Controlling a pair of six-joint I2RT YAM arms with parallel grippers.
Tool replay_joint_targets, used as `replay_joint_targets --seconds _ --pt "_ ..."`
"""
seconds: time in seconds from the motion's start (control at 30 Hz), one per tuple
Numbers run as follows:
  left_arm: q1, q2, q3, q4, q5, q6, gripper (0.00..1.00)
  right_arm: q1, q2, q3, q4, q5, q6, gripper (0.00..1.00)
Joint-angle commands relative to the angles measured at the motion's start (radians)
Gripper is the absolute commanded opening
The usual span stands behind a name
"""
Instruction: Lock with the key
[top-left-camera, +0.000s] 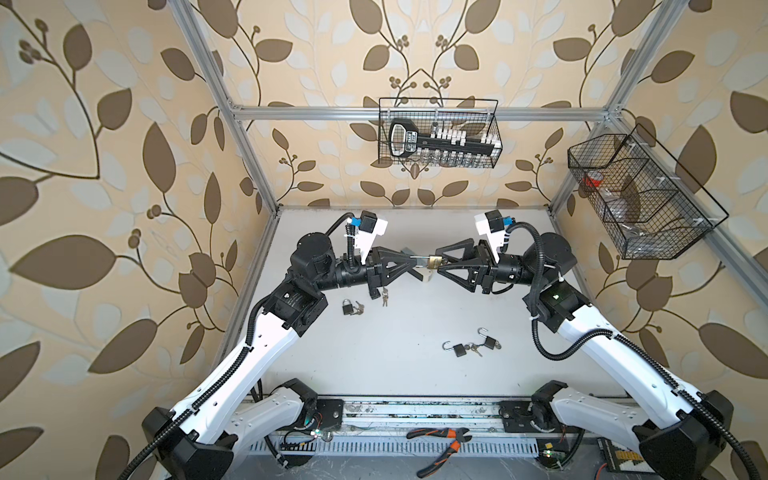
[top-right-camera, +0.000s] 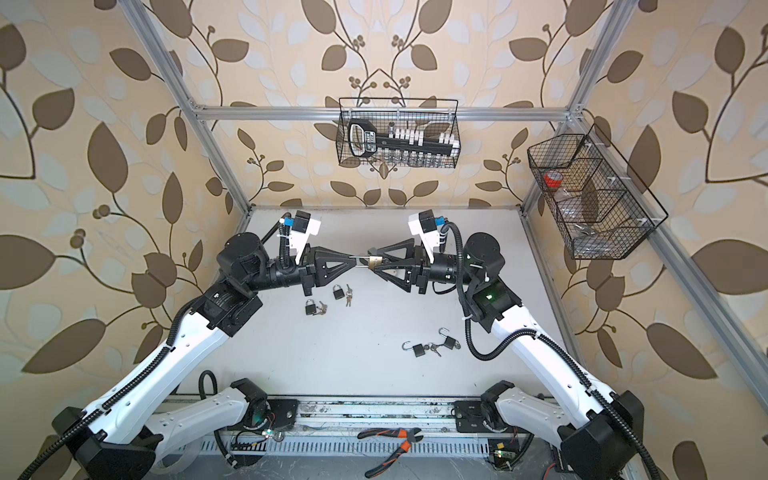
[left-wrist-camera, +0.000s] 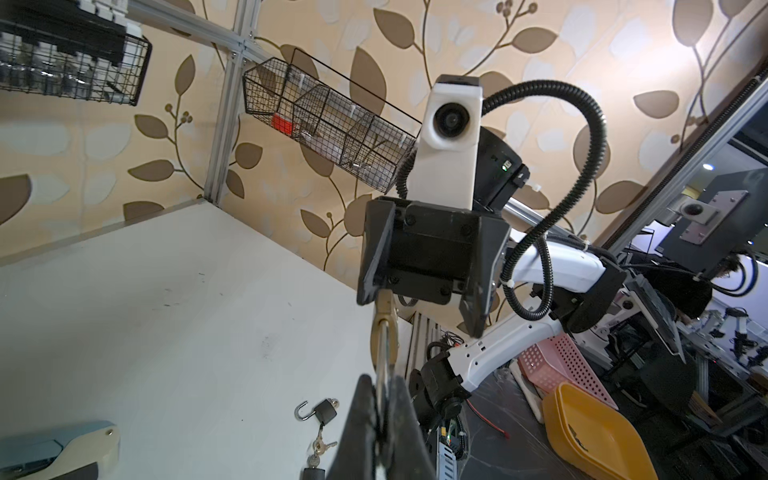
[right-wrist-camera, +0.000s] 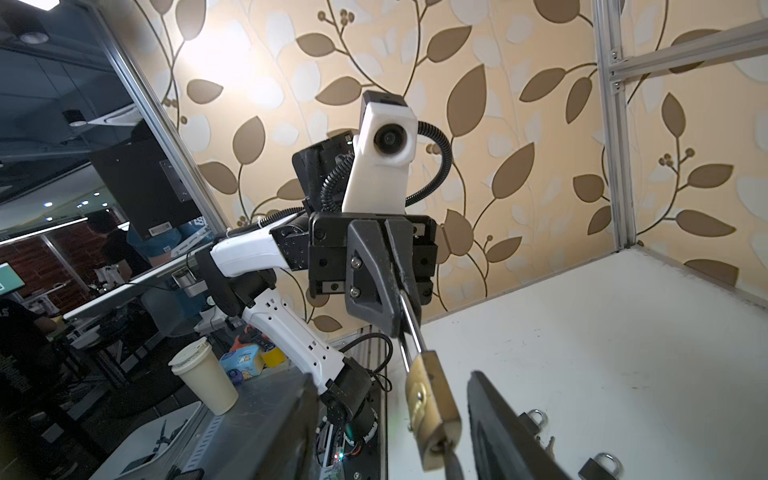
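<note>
My right gripper (right-wrist-camera: 390, 376) fills the foreground of its wrist view, jaws spread wide on either side of the brass padlock (right-wrist-camera: 434, 409) and holding nothing. The padlock hangs in mid-air between the two arms, above the table (top-left-camera: 395, 324), because my left gripper (right-wrist-camera: 392, 326) is clamped tight on its steel shackle (right-wrist-camera: 417, 336), which steadies the body for key work. Something dark pokes from the keyhole end, probably the key (right-wrist-camera: 451, 459), though it's too blurred to swear to.
</note>
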Motion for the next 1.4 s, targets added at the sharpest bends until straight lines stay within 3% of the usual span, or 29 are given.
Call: replay_joint_targets --seconds 0.0,0.03,0.17,0.3,0.47,0.67,0.83,1.1,1.37 --pt "-0.007 -0.034 0.005 0.119 -0.031 -0.034 0.0 -0.001 -0.03 -0.049 0.146 0.091 0.05 0.94" --pt "-0.007 -0.033 0.006 0.129 -0.029 -0.04 0.0 -0.002 -0.029 -0.059 0.171 0.106 0.06 0.98" --pt "-0.008 -0.044 -0.012 0.187 -0.029 -0.066 0.0 -0.014 0.007 -0.052 0.251 0.082 0.156 0.99" --pt "-0.008 -0.039 -0.025 0.223 -0.012 -0.088 0.0 -0.017 0.02 -0.076 0.383 0.049 0.251 0.86" --pt "-0.008 -0.037 -0.019 0.227 0.0 -0.095 0.0 -0.017 0.041 -0.084 0.444 0.005 0.341 0.8" --pt "-0.011 -0.036 -0.016 0.233 0.006 -0.095 0.0 -0.017 0.066 -0.046 0.266 0.024 0.287 0.77" --pt "-0.013 -0.028 -0.012 0.231 0.011 -0.094 0.0 -0.012 0.073 -0.029 0.272 -0.008 0.279 0.53" --pt "-0.016 -0.011 -0.005 0.226 0.02 -0.089 0.0 0.008 0.075 -0.006 0.286 -0.035 0.254 0.45" --pt "-0.017 -0.009 -0.007 0.221 0.016 -0.083 0.0 0.013 0.075 -0.003 0.287 -0.042 0.253 0.23"
